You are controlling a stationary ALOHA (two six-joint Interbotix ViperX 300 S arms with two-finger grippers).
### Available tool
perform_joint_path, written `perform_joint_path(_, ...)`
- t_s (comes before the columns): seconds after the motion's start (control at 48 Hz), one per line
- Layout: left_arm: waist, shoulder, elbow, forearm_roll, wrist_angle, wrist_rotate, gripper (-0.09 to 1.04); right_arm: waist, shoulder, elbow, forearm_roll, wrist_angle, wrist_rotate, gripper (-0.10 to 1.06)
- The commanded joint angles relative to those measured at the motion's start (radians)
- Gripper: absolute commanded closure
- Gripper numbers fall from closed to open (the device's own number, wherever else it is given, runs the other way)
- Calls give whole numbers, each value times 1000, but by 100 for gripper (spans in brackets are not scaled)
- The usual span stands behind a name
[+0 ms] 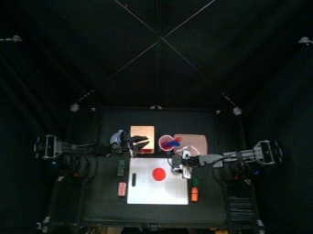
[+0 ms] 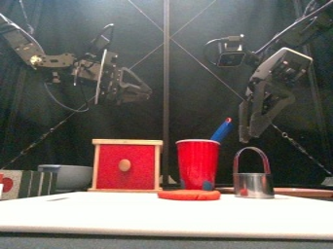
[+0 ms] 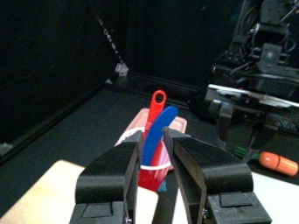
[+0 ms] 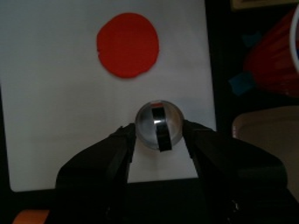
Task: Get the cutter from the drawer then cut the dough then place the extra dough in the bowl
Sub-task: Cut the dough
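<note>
the round metal cutter (image 2: 251, 180) stands on the white cutting board (image 1: 149, 192), just right of the red dough disc (image 2: 189, 195). the right tool (image 2: 250, 131) hangs directly above it, jaws apart, gripping nothing. the left tool (image 3: 160, 150) is raised above the wooden box (image 2: 127, 165), its 2 jaws a narrow gap apart and empty, facing the red cup (image 2: 198, 163).

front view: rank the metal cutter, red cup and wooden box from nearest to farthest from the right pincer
Measured from the right pincer, which hangs over the table's right side:
1. The metal cutter, standing almost straight below it, on the right.
2. The red cup, near the middle.
3. The wooden box, left of the cup, farthest.
</note>
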Motion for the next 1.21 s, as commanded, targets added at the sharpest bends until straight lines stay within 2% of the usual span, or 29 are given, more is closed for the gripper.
perform_joint_path(0.021, -14, -11, -11, 8, -21, 29, 27, 2, 25, -18, -21, -2, 2, 14)
perform_joint_path(0.229, -41, -9, 9, 15, -29, 83, 27, 20, 80, -35, -61, -2, -2, 17)
perform_joint_path(0.292, -48, -9, 12, 14, -29, 89, 28, 32, 80, -41, -75, -2, 2, 22)
perform_joint_path(0.458, -57, -8, 20, 14, -29, 89, 28, 46, 80, -51, -84, 3, 9, 46)
perform_joint_path(0.542, -57, -6, 28, 12, -29, 86, 28, 48, 80, -52, -84, 3, 9, 52)
perform_joint_path(0.875, -80, -8, 46, -5, -29, 86, 28, 67, 103, -202, -80, 55, 18, 52)
perform_joint_path(1.208, -72, -26, 77, -8, -29, 89, 28, 78, 265, -354, -74, 58, 18, 52)
